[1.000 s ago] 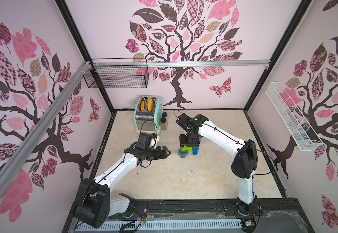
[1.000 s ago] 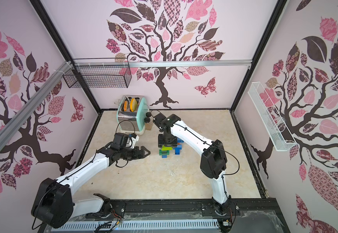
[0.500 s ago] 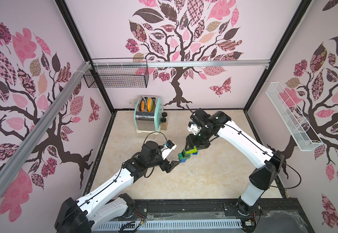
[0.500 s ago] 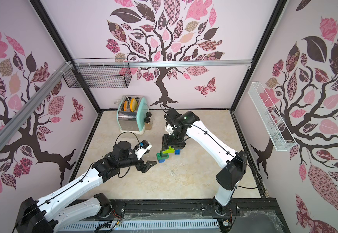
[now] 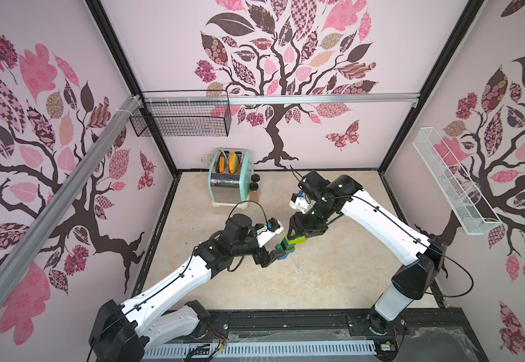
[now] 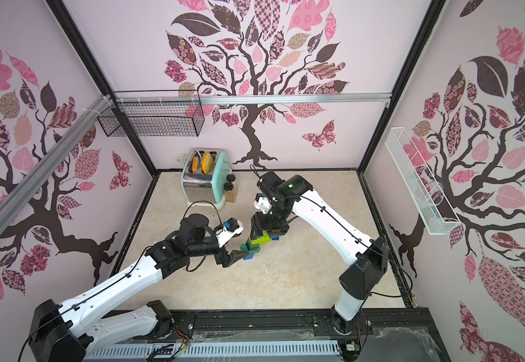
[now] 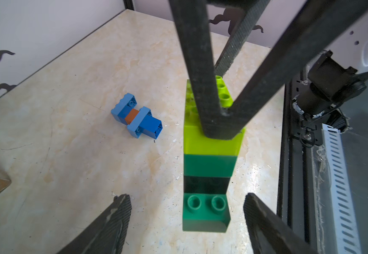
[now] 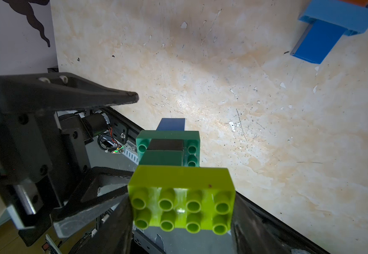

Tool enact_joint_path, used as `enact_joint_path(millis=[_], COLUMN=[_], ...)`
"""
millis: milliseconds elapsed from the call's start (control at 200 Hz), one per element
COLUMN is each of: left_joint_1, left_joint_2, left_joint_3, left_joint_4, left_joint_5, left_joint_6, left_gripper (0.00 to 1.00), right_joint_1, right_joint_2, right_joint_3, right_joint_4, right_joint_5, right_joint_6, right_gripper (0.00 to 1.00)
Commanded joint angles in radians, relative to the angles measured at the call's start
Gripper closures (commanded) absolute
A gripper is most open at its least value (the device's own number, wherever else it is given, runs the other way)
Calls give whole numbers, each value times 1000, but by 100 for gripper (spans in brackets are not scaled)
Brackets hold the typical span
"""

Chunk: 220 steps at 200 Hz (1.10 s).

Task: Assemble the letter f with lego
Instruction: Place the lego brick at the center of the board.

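Marble desk [image 5: 317,282], tall lego stack [image 7: 209,167].
The right claw [image 8: 182,220] grips its lime brick [image 8: 182,176]; left claw [image 7: 186,198] open, seemingly not touching.

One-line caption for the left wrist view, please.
Right gripper clamps the lime brick atop a green-and-black lego stack; open left gripper flanks its base, blue-orange piece lying apart.
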State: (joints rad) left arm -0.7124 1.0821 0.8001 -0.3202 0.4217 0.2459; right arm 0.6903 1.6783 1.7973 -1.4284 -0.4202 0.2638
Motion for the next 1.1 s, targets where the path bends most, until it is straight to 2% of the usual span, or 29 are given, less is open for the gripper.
enact_joint_path(millis=[0,365,620,960,1095], left_joint_1=[-3,-20,-19,-28,-30], left_joint_2=[1,-2,2,9,13], left_joint_3=[36,22,13,6,4], left_joint_4=[-39,-39,-32,-48,-50], left_joint_5=[56,52,47,46,43], left_joint_6=[26,9,-2,6,6], left_gripper=[18,28,40,43,48], right_joint_1=[-1,-1,-1,-4,-5], right_joint_2=[-28,-23,-18,-12,-9], right_joint_3=[14,22,37,47,51], right_joint_4=[4,3,1,-1,0], right_joint_5=[-18,-26,-28,-31,-34], right_joint_6=[-17,-10,-9,-9,-9], right_gripper=[42,41,42,42,42])
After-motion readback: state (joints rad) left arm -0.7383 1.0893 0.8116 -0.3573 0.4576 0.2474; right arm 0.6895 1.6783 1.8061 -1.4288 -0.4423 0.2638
